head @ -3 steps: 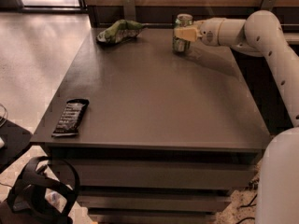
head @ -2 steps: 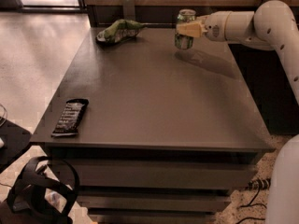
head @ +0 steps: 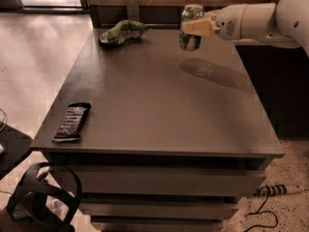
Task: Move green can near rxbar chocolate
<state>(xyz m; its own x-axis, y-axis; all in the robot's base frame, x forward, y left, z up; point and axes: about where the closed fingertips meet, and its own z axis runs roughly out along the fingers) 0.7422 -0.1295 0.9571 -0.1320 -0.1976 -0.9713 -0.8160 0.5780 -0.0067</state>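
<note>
The green can (head: 191, 27) is held upright in the air above the far right part of the dark table (head: 159, 105). My gripper (head: 197, 27) reaches in from the right on a white arm and is shut on the can's side. The rxbar chocolate (head: 72, 121), a flat black bar with pale lettering, lies at the table's near left edge, far from the can.
A green-and-white snack bag (head: 121, 32) lies at the table's far left. A wall with a dark base runs behind the table. A black headset (head: 41, 199) sits on the floor at the lower left, and a cable (head: 270, 197) lies at the lower right.
The gripper has lifted the green can off the table; its shadow now falls on the table below it.
</note>
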